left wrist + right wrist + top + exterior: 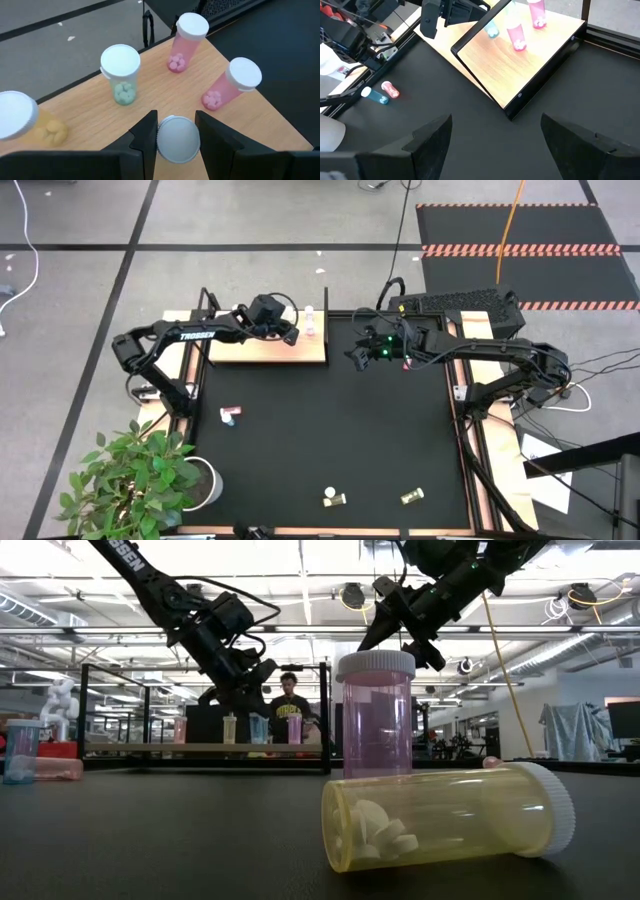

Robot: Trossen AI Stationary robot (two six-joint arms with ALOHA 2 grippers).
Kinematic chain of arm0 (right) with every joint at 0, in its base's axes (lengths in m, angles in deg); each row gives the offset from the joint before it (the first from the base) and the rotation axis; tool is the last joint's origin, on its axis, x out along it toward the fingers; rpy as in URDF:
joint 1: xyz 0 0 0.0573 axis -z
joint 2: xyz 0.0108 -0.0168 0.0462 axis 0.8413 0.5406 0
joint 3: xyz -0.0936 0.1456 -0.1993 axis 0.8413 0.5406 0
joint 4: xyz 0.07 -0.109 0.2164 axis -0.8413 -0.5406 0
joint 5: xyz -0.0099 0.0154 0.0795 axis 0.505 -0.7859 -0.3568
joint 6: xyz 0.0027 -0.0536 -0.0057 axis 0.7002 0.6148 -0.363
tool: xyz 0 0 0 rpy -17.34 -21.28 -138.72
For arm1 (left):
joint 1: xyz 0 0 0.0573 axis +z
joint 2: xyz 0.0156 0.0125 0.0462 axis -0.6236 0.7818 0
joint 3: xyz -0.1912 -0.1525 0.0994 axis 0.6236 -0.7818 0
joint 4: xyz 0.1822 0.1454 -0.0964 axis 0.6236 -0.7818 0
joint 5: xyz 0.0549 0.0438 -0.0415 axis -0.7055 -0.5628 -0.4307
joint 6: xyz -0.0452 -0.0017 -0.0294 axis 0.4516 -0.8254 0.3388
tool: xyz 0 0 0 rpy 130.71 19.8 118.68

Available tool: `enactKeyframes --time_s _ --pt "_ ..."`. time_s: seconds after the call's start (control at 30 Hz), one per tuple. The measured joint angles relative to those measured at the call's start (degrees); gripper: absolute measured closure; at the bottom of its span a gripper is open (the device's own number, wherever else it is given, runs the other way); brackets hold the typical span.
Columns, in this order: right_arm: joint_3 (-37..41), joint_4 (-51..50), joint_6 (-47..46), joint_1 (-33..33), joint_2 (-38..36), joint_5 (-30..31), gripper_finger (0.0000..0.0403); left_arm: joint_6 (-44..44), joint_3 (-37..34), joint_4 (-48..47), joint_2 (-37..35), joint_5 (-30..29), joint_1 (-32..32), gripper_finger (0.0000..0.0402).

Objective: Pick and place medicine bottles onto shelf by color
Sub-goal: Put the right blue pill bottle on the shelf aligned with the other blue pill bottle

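Observation:
The shelf (262,348) is a pale wood board at the mat's far left corner. On it stand a yellow bottle (20,120), a light blue bottle (120,70) and two pink bottles (187,37) (232,85). My left gripper (177,142) (278,323) is over the shelf, shut on another medicine bottle (178,140), of which only the white cap shows. My right gripper (495,135) (352,357) hangs open above the bare mat, to the right of the shelf. Other bottles lie on the mat (230,415) (412,496). My left gripper pinches a medicine bottle at its white cap (165,145) between the two fingers, coming from above and pointing down. The bottle sits upright with its cap facing the wrist camera. Its body and base are hidden under the cap, so I cannot tell whether it rests on the shelf.
A pink bottle lies and a blue one (230,415) stands at the mat's left side. Near the front edge, a yellow bottle (450,815) lies on its side before an upright pink one (377,710), and another yellow one (412,496) lies to the right. A potted plant (140,480) stands at the near left corner.

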Motion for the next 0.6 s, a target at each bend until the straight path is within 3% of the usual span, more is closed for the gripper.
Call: enactKeyframes --time_s 0.6 --pt "0.0 0.0 0.0 0.0 0.0 -1.5 0.0101 -4.8 0.0 0.9 -0.4 0.1 0.0 0.0278"
